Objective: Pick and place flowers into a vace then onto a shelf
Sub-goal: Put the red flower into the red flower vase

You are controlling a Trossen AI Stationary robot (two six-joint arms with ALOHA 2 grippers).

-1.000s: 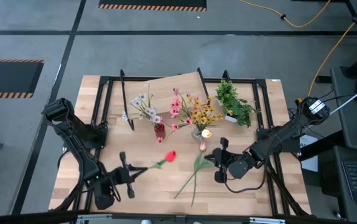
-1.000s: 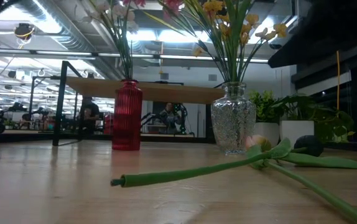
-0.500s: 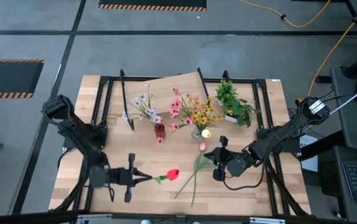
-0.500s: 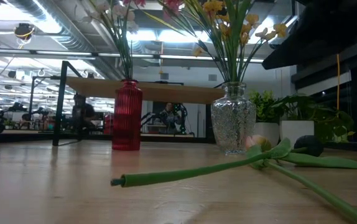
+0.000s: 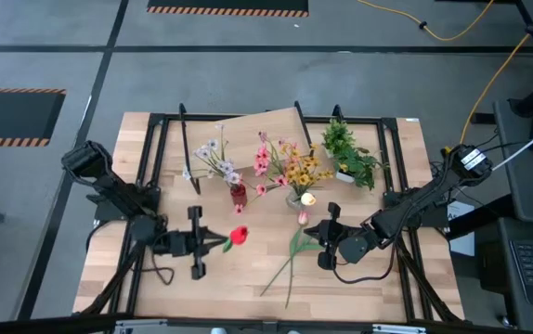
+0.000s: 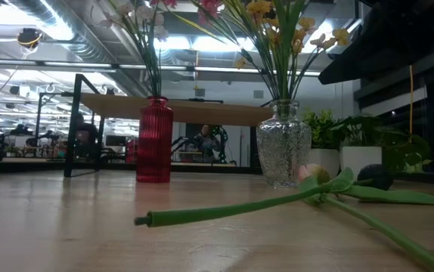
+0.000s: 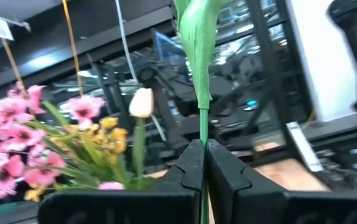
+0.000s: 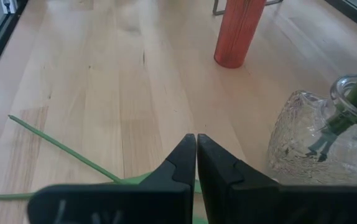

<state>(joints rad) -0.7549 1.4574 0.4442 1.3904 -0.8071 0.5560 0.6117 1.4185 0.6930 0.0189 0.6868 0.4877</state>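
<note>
Flower heads in both vases [image 6: 283, 143] are cropped overhead.

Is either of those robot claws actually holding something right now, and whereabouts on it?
Yes. The left gripper pinches a red flower by its green stem. The right gripper is shut and holds nothing.

My table [image 5: 109, 232] is carrying a red vase [image 5: 239, 196] and a glass vase [image 5: 293, 199] mid-board, a potted plant [image 5: 350, 153] at far right, and two loose stems [image 5: 285, 264] lying near my right side. The shelf [image 5: 248, 139] is standing along the far edge.
</note>
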